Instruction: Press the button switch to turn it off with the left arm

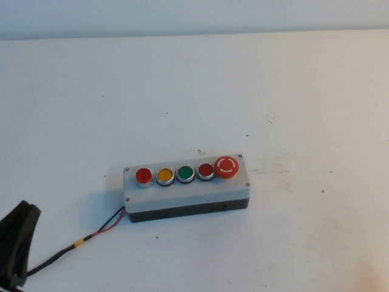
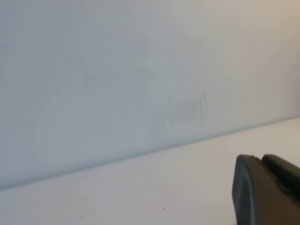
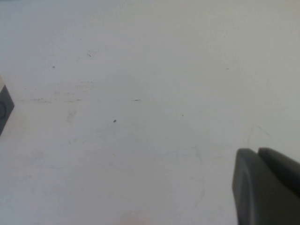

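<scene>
The small round bright-red translucent push button with a silver ring sat at the left end of the long grey plastic switch box, near the middle of the white desk, beside the amber, green and darker red buttons and the big red stop button. We judged the press not yet begun: the left hand lay at the desk's near-left corner, well apart from the box, and we could not tell how wide it stood. We would come straight down on the cap.

Only the high view showed the buttons. The left wrist view caught wall and bare desk; the right wrist view showed the right hand, spread unclear, and the box's corner.
</scene>
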